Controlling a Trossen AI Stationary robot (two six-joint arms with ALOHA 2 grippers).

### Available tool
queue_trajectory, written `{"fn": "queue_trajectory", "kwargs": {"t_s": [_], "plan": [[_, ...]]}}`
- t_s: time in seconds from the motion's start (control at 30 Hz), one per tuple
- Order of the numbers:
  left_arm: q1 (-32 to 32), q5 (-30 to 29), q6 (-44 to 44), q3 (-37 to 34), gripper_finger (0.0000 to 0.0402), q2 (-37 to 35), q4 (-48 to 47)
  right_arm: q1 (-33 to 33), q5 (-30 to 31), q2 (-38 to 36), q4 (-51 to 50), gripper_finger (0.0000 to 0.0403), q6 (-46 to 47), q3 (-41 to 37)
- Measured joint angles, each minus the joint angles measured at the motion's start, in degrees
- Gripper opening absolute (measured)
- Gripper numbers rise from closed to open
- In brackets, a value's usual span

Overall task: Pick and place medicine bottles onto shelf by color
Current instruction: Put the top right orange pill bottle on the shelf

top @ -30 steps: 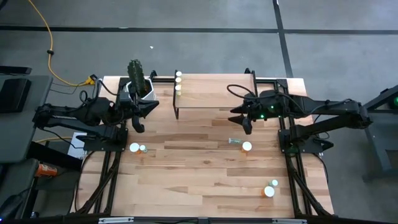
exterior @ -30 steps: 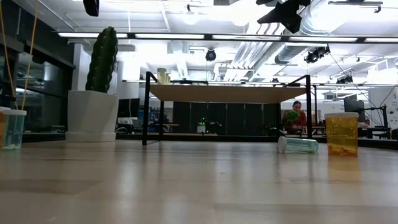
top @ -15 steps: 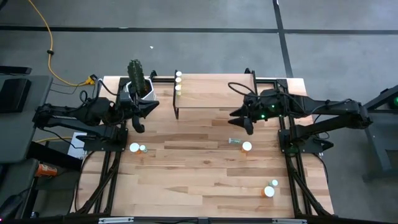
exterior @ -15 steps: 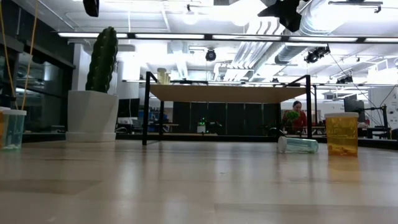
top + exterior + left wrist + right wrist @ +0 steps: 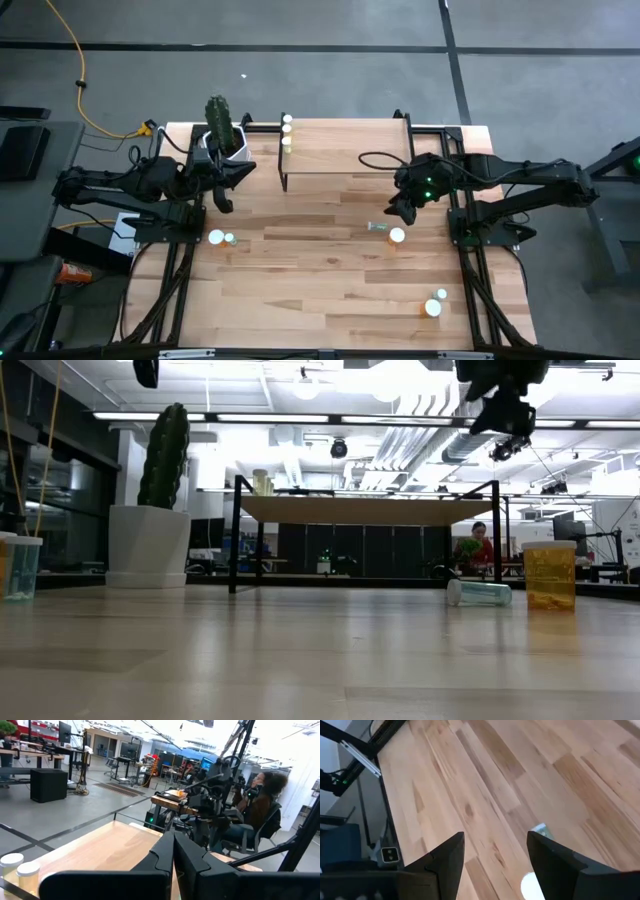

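Jaws apart on right gripper [image 5: 401, 213] above toppled pale-green bottle [image 5: 479, 593], left gripper [image 5: 222, 201] pinched together.

Table [image 5: 320, 270]: pale wood planks, smooth, soft shine. 
Shelf [image 5: 345, 150]: same light wood top, thin black metal legs. 
Medicine bottles [image 5: 549, 574]: see-through plastic, glossy; caps white, smooth. 
Cactus pot [image 5: 148, 546]: white, matt. 
Right gripper [image 5: 495, 865]: black, dull plastic look. 
Floor [image 5: 300, 60]: grey, matt.
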Motion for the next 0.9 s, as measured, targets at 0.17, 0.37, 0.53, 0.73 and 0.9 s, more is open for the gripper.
{"fn": "queue_trajectory", "kwargs": {"t_s": [0.17, 0.37, 0.53, 0.73, 0.9], "plan": [[0.2, 0.0, 0.0, 0.0, 0.0, 0.0, 0.0, 0.0, 0.1, 0.1, -1.1, 0.0207, 0.3, -1.3], [0.2, 0.0, 0.0, 0.0, 0.0, 0.0, 0.0, 0.0, 4.0, 0.9, -7.1, 0.0265, 1.6, -1.4], [0.2, -0.2, 0.0, 0.0, 0.0001, 0.0, 0.0, 0.0, 4.7, 1.0, -8.8, 0.0311, 3.8, -1.4], [0.2, -0.2, 0.0, 0.0, 0.0001, 0.0, 0.0, 1.7, 5.2, 1.4, -8.9, 0.0319, 11.6, -1.4], [0.2, -0.8, 0.0, 0.0, 0.0, 0.0, 0.0, 4.4, 6.1, 6.4, -10.9, 0.0319, 14.7, -1.4]]}}
